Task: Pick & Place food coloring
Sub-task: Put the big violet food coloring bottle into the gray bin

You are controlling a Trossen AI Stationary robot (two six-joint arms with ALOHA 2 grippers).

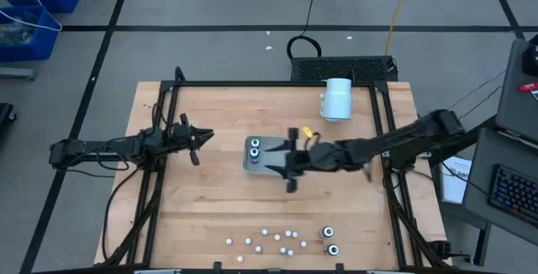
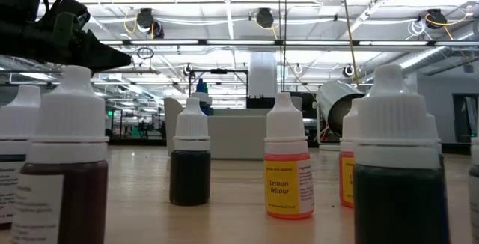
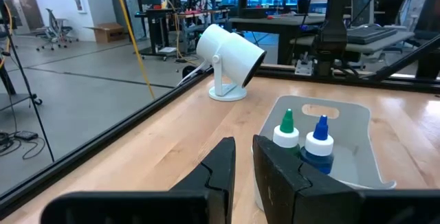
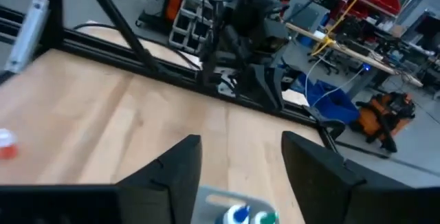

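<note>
With its fingers spread and empty, the right gripper (image 1: 290,163) hovers over the tray (image 1: 267,157) where two bottles (image 3: 302,140) already stand, while the remaining bottles (image 1: 330,240) wait near the table's front edge and the left gripper (image 1: 196,139), nearly pressed together, idles aside.

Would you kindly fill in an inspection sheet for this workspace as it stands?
Surface: wooden table, bare at centre-left.
Job's things: two bottles stand in the grey tray; two more bottles and the white-capped bottles along the near edge.
Clutter: white cylinder at the far edge.
Grippers: left gripper nearly shut, empty, left of the tray; right gripper open over the tray.
Cables: yellow cable on the floor.
Surroundings: blue bins, keyboard.
</note>
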